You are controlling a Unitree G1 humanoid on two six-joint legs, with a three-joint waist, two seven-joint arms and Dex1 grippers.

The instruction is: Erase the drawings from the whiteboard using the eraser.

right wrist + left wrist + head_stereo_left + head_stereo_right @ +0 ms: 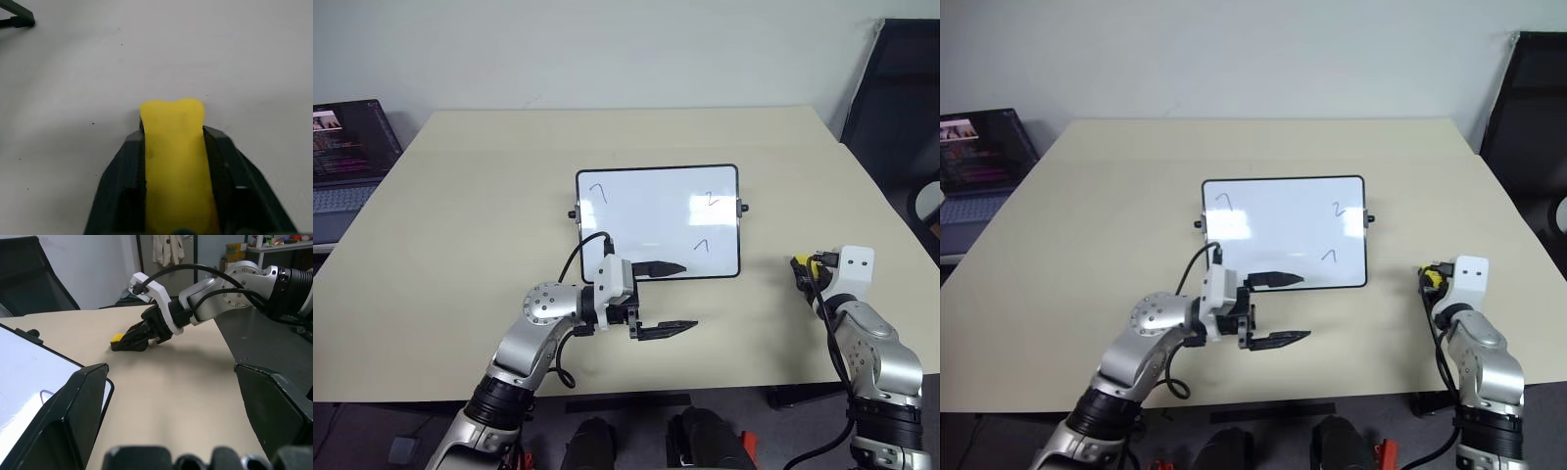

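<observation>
Between the right pincer's (173, 142) clamped fingers sits the eraser (175, 161), right of the whiteboard (656, 220).

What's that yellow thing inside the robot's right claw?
It's the eraser, pinched between the right gripper's two black fingers and resting on the table. Its yellow top shows; its base is covered by the fingers.

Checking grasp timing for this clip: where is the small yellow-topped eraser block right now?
The yellow-topped, black-based eraser sits clamped in the right gripper on the beige table, to the right of the black-framed whiteboard and apart from it.
</observation>
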